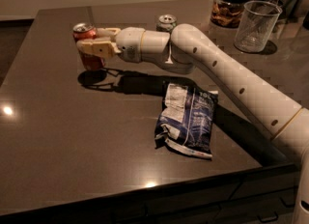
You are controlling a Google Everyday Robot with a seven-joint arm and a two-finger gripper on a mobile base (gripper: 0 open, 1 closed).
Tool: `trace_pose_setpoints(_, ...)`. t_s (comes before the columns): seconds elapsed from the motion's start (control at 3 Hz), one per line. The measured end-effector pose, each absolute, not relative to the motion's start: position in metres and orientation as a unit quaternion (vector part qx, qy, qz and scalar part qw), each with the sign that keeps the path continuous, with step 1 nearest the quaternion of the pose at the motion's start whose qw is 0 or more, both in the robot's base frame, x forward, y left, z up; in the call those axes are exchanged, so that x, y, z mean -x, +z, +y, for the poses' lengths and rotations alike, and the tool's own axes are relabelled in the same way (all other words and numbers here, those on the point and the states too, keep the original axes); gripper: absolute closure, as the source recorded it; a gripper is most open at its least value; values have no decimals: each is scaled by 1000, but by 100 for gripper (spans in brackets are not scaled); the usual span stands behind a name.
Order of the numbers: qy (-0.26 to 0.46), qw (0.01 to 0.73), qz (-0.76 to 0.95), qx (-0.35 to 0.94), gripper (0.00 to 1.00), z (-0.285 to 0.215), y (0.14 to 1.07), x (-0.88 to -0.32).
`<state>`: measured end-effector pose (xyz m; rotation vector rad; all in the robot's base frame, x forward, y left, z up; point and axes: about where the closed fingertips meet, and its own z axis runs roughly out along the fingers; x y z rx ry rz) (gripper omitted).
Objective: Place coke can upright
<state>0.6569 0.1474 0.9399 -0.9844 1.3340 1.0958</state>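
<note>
The coke can (87,31), red with a silver top, stands upright at the far left of the dark table (58,136), slightly above or just at its surface. My gripper (92,43) reaches in from the right and is shut on the can, one tan finger (96,49) across its front and one behind it. The can's lower part shows below the finger.
A second soda can (166,22) stands behind my arm. A blue chip bag (187,118) lies flat in the table's middle. A clear plastic cup (255,25) and a lidded glass jar (231,3) stand at the back right.
</note>
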Motion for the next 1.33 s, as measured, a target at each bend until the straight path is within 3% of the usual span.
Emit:
trace_pose_setpoints(0.33, 458, 548, 564, 414, 100, 150, 936, -658)
trace_pose_setpoints(0.67, 452, 547, 568, 417, 85, 151, 932, -660)
trace_pose_setpoints(1.0, 450, 544, 572, 418, 53, 151, 926, -662)
trace_pose_setpoints(1.33, 451, 542, 574, 417, 31, 152, 923, -663)
